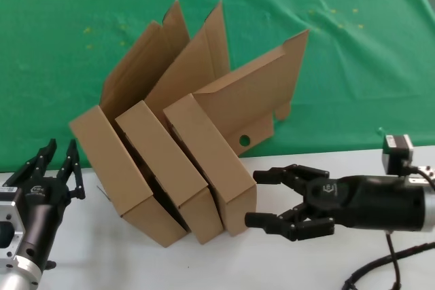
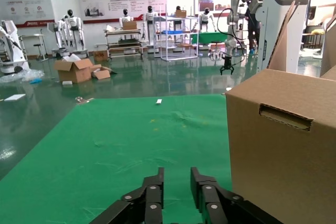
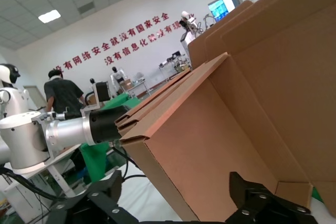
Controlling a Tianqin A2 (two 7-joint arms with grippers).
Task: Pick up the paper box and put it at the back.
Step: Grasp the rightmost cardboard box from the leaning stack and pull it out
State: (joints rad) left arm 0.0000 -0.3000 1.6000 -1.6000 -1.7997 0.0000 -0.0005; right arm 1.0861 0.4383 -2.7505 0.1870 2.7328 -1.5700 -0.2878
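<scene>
Brown paper box [image 1: 211,157] just beside wide-open, empty right gripper [image 1: 258,198]; left gripper [image 1: 58,161] slightly parted, holding nothing.

Right pincer [image 3: 173,203] fingers spread wide, paper box [image 3: 210,140] corner between them, left arm [image 3: 63,132] beyond

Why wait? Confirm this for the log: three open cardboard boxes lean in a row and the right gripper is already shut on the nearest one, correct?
Not quite. The right gripper is open, its fingers spread beside the nearest paper box, not clamped on it; the head view shows this. Three open boxes do lean in a row.
</scene>
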